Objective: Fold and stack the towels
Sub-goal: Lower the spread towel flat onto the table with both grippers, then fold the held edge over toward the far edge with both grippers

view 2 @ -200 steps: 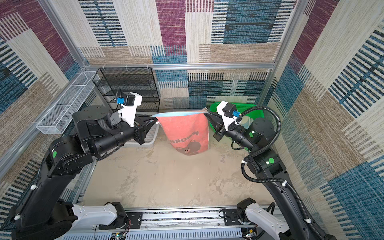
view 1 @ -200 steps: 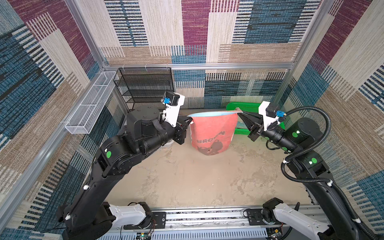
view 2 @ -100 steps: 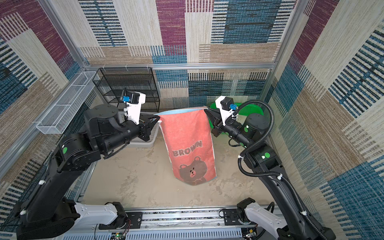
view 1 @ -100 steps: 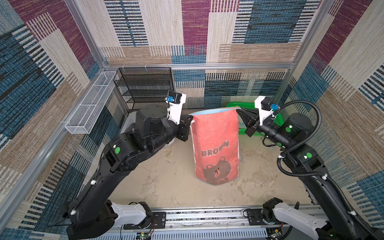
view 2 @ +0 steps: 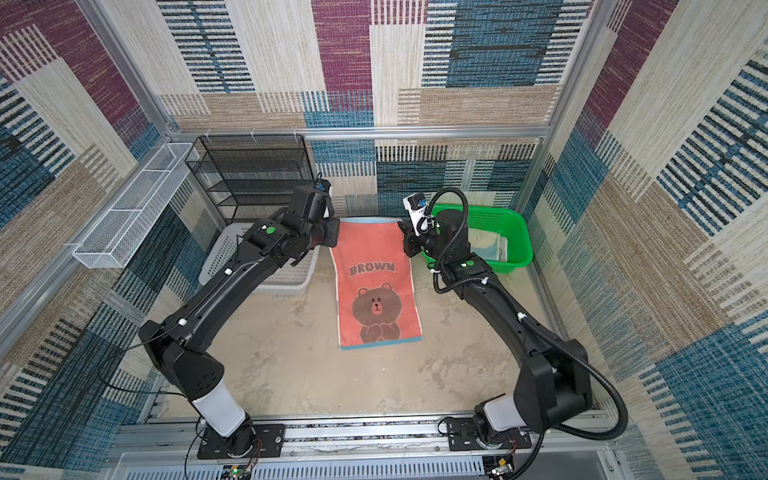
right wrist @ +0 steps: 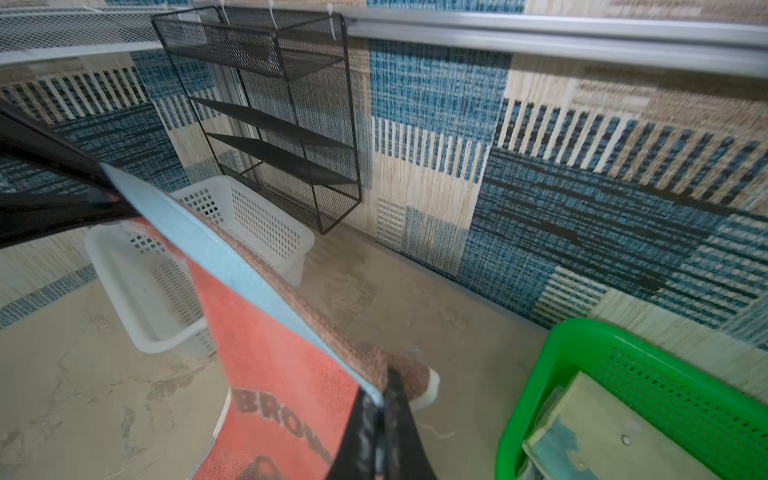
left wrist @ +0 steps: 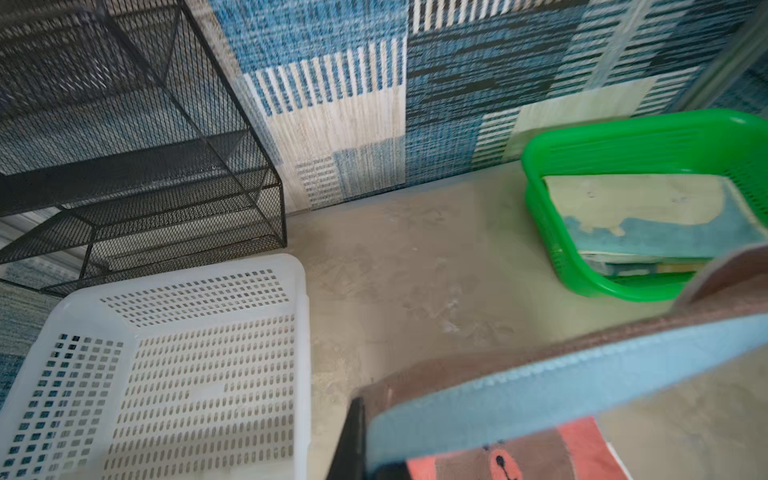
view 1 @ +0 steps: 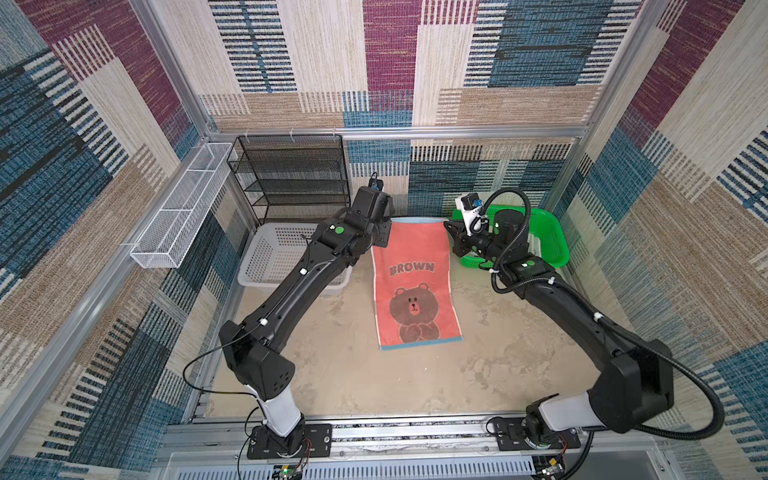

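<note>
1 red towel [view 1: 415,286] out on the counter [view 1: 415,386], between the 2 baskets. Long axis runs from the back wall to the front rail. Print side up: "BROWN" letters toward the far end, bear below them, head toward the back wall, feet toward the front. 2 blue bands, 1 on each short edge. The near short edge lies flat on the counter; the far short edge is lifted and stretched between the 2 tools.

Left tool [left wrist: 361,436] is clamped on the far-left corner, right tool [right wrist: 382,428] on the far-right corner.

Folded towels [left wrist: 640,208] are stacked in 1 green basket [left wrist: 536,199], the top one cream and teal; at least 2 layers show, exact count unclear. Also 1 white basket [view 1: 270,257], 1 black mesh rack [view 1: 291,178] and 1 white wire tray [view 1: 178,216].
</note>
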Action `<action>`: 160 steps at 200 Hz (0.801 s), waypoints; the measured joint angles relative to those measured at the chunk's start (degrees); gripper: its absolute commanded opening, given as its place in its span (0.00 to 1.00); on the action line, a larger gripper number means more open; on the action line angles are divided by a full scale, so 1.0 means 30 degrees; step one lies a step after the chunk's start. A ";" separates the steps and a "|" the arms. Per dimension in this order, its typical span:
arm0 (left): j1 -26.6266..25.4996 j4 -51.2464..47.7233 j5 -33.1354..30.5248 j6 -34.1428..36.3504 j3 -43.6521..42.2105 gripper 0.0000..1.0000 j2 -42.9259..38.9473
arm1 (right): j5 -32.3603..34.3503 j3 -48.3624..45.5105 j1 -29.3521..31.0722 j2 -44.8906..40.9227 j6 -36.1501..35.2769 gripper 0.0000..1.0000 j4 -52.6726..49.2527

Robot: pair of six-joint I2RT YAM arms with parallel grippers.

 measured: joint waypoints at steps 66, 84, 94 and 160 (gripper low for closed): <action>0.0597 0.2718 -0.0437 -0.0138 -0.3053 0.00 0.1515 | 0.0138 -0.0809 -0.0073 0.3249 0.0168 0.00 0.1814; 0.0597 0.3213 -0.0022 -0.0525 -0.4087 0.00 0.1421 | 0.0131 -0.1559 -0.0073 0.3220 0.0168 0.00 0.2047; 0.0597 0.3344 0.0277 -0.0772 -0.4772 0.00 0.1209 | 0.0051 -0.2033 -0.0073 0.3104 0.0175 0.00 0.2091; -0.0233 0.4029 0.2973 -0.3322 -0.9683 0.00 -0.1158 | -0.0962 -0.6069 -0.0080 0.0656 0.1086 0.00 0.1282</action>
